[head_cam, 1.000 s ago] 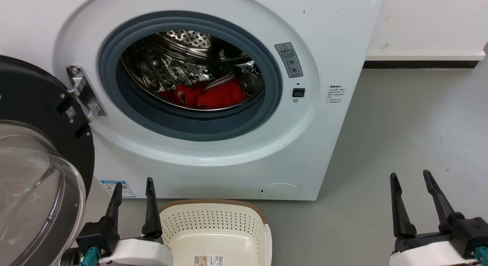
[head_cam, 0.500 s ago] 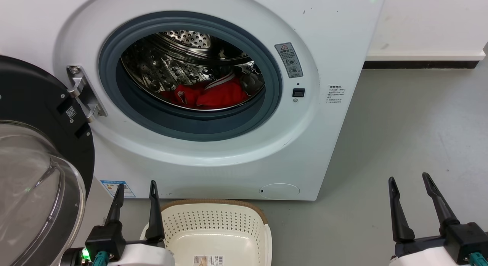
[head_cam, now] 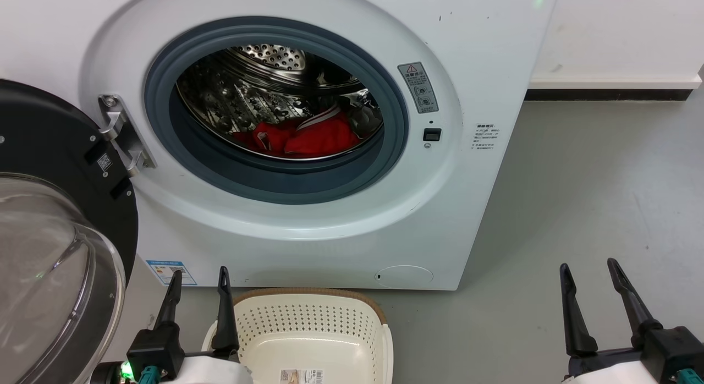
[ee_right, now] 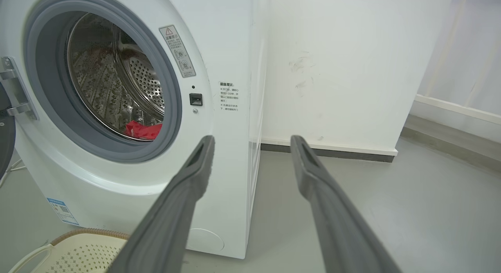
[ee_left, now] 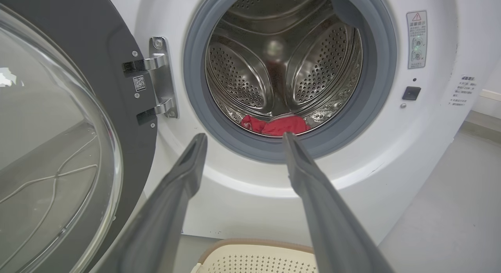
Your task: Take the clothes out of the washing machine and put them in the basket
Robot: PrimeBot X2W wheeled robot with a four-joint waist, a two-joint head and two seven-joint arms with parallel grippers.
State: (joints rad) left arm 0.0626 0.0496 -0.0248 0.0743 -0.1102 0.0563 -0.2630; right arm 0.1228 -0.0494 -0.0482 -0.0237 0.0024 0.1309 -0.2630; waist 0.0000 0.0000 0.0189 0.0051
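washing machine (head_cam: 308,153) door stands swung wide, giving free access to the drum. clothes (head_cam: 308,139) lie at the drum bottom. basket (head_cam: 308,329) sits directly below the porthole, presumably for a short drop. left gripper (head_cam: 199,279) and right gripper (head_cam: 588,271) both spread, empty.

The washing machine (head_cam: 484,59) bears a warning-triangle sticker (head_cam: 418,87) whose print is illegible.
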